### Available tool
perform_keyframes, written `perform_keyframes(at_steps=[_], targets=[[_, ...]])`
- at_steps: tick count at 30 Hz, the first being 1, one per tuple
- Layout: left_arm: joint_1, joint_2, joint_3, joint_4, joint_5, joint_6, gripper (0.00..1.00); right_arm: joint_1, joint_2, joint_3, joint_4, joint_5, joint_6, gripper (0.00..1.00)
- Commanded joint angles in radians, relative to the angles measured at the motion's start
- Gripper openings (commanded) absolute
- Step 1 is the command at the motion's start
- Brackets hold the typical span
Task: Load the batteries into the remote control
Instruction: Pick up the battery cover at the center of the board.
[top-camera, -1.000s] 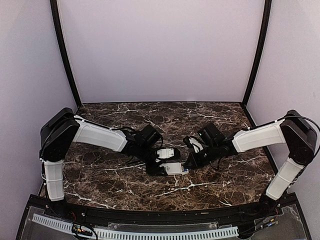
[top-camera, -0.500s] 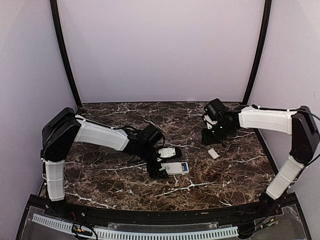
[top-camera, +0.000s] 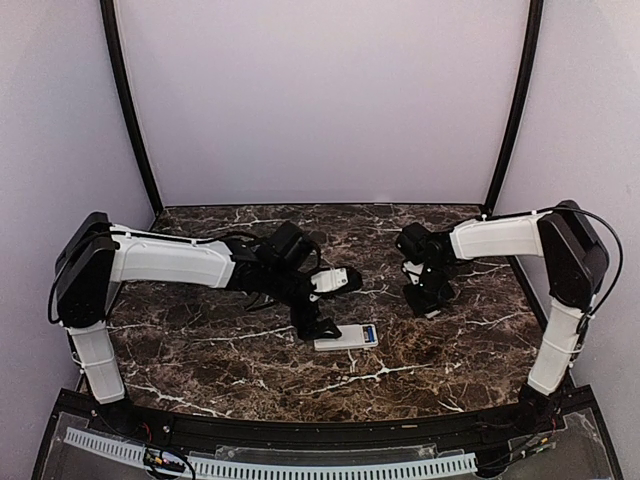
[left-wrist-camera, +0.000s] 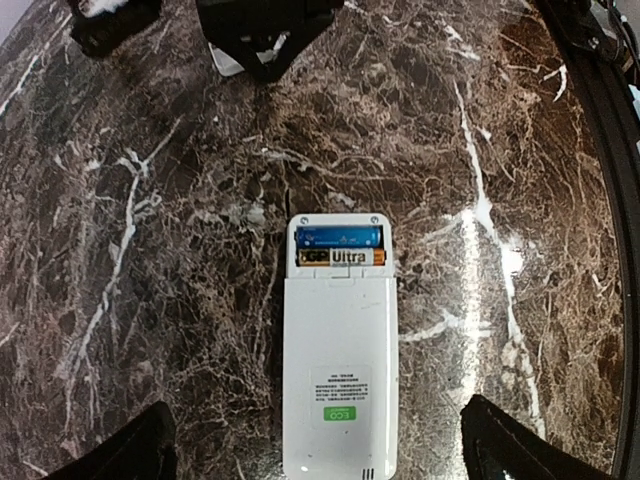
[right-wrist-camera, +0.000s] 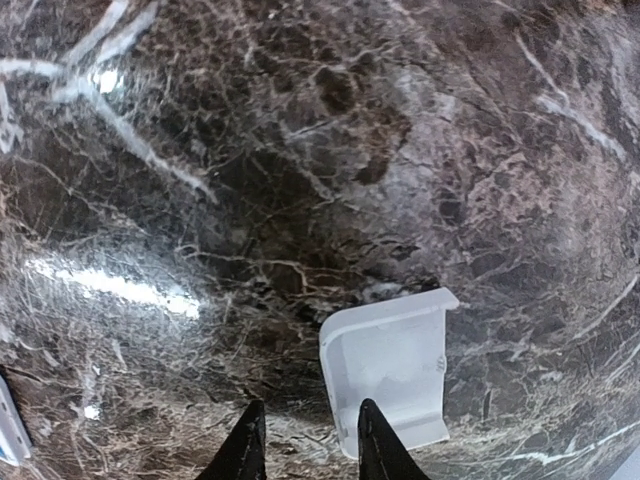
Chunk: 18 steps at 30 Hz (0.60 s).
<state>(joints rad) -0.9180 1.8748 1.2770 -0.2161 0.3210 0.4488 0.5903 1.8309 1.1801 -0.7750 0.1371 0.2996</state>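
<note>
We hold our right gripper (right-wrist-camera: 305, 445) slightly parted and empty; the small white plastic cover (right-wrist-camera: 390, 370) lies just up-right of it, lower centre.

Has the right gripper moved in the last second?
Yes. The right gripper swung right and back, from beside the remote toward the right post.

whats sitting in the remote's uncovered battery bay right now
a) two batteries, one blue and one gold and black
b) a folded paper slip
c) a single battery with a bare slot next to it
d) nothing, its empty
A: the left wrist view shows the remote control lying back-up on the table, with a blue battery and a gold-and-black battery side by side in the uncovered bay.
</note>
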Motion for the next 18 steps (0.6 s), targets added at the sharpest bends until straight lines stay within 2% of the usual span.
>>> perform_keyframes(at_steps=[1,4,9,13,18], targets=[[0.004,-0.081,0.016,-0.019,0.013,-0.008,0.99,-0.007,0.023,-0.001,-0.007,-0.021,-0.025,0.25],[0.004,-0.113,0.01,-0.011,0.011,-0.009,0.99,-0.009,0.041,-0.006,0.003,-0.038,-0.037,0.18],[0.004,-0.174,-0.021,0.032,0.006,-0.019,0.99,-0.011,0.045,-0.026,0.028,-0.096,-0.065,0.0],[0.006,-0.227,-0.046,0.07,0.007,-0.023,0.99,-0.011,0.018,-0.042,0.037,-0.131,-0.091,0.0],[0.02,-0.259,-0.056,0.083,0.019,-0.025,0.99,-0.011,-0.082,-0.06,0.059,-0.282,-0.16,0.0]])
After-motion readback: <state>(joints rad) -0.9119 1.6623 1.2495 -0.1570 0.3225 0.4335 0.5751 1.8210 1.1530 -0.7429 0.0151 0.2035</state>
